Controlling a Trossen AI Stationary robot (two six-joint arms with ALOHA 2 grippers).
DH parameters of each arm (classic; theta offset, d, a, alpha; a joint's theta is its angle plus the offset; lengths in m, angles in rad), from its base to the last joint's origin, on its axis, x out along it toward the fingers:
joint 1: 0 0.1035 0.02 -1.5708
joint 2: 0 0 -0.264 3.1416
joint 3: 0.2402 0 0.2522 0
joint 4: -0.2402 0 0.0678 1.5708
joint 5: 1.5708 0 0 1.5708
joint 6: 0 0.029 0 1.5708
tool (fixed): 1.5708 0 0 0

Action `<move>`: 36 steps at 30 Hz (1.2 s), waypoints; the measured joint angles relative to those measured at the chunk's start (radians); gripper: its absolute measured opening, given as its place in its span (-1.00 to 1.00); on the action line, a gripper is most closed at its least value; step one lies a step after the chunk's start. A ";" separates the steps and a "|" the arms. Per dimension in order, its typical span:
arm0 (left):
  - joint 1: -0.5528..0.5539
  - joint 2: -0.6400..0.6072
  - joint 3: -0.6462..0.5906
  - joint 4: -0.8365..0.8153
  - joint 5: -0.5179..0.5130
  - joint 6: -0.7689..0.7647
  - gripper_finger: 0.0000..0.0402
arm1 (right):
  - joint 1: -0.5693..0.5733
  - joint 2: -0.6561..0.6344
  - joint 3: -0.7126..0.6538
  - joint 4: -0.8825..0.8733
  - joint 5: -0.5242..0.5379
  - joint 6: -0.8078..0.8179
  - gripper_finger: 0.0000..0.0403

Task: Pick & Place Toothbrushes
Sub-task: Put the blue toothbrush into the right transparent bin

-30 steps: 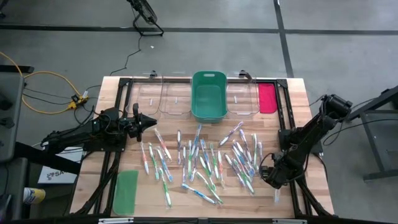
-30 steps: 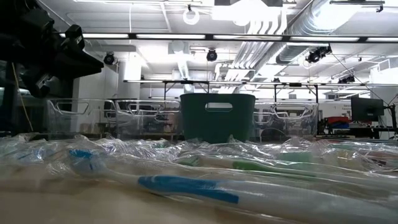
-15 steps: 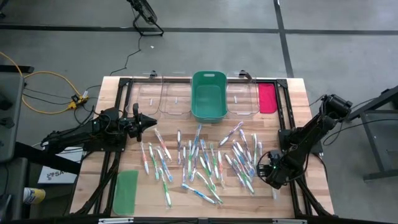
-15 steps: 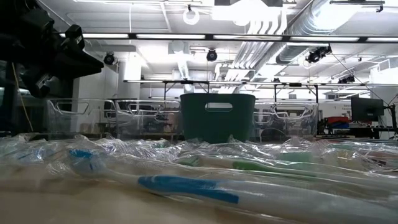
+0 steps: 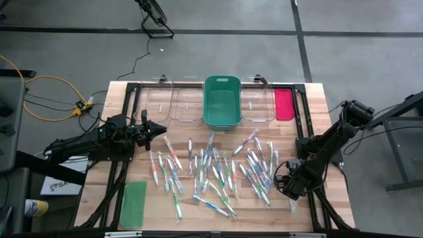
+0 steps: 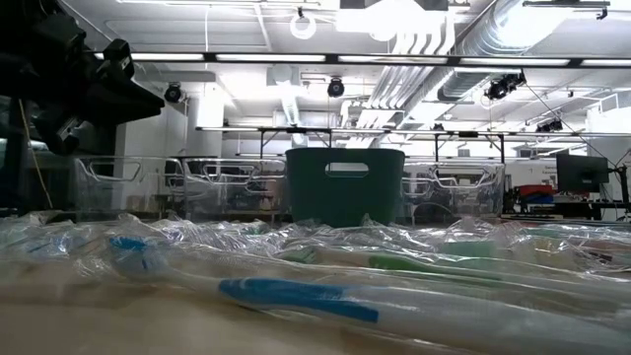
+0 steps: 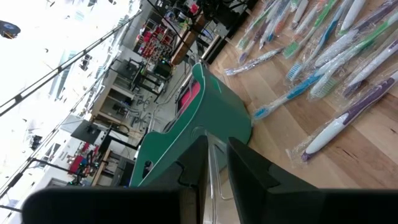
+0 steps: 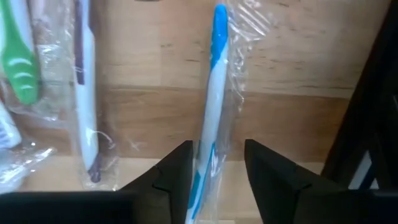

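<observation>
Several wrapped toothbrushes [image 5: 225, 168] lie flat and scattered on the wooden table, and they fill the front of the low view [image 6: 296, 296]. One blue toothbrush [image 8: 210, 118] in a clear wrapper lies apart near the table's right frame [image 5: 293, 207]. My right gripper [image 5: 289, 190] points down over it, open, with a finger [image 8: 177, 171] on either side of its handle [image 8: 217, 165]. I cannot tell whether the fingers touch the wrapper. My left gripper [image 5: 162, 129] waits level at the table's left, its fingers [image 7: 216, 155] a narrow gap apart and holding nothing.
A green bin [image 5: 221, 106] stands at the far edge between clear bins [image 5: 173, 104] [image 5: 258, 106]. A red-pink lid [image 5: 283, 104] lies at the far right and a green lid [image 5: 133, 203] at the near left. Black frame rails [image 5: 303, 142] run along the table's sides.
My right gripper has rolled a little about its own pointing line while staying above the blue toothbrush. Nothing on the table has moved.
</observation>
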State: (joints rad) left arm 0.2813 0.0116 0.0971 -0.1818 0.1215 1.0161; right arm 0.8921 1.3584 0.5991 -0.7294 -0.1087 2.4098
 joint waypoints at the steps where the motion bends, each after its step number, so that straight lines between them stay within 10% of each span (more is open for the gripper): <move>1: 0.000 0.000 0.000 0.000 0.000 0.000 -0.72 | 0.000 0.000 0.000 0.000 0.006 0.000 -0.42; 10: 0.000 0.000 0.000 0.000 0.000 0.000 -0.72 | 0.000 -0.001 0.000 -0.006 0.006 0.001 -0.91; 26: 0.000 0.000 0.000 0.000 0.000 0.000 -0.72 | -0.012 -0.016 0.161 -0.216 0.047 -0.025 -0.96; 36: 0.000 0.000 0.000 0.000 0.000 0.000 -0.72 | -0.216 -0.098 0.385 -0.569 0.359 -0.335 -1.00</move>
State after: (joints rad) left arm 0.2813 0.0113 0.0971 -0.1818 0.1215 1.0164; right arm 0.6758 1.2609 0.9845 -1.2985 0.2507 2.0744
